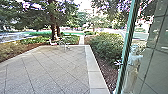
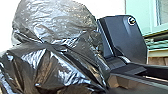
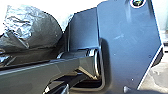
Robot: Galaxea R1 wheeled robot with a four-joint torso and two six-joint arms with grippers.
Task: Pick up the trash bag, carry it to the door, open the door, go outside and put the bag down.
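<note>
The black trash bag [image 2: 55, 57] shows large and shiny in the left wrist view, bunched and creased beside the robot's dark plate. In the right wrist view the same dark bag [image 3: 32, 27] bulges beyond the jointed bar. How the bag is held cannot be made out, and the state of each gripper cannot be told. A green door or glass frame edge [image 1: 126, 47] runs slanting down the right part of the head view.
A paved terrace [image 1: 55, 67] spreads ahead, with a pale curb [image 1: 96, 72] along its right side. Bushes [image 1: 107, 46] grow beyond the curb. A table with chairs [image 1: 63, 43] stands near a tree at the far edge. The robot's reflection [image 1: 133, 65] shows in the glass at right.
</note>
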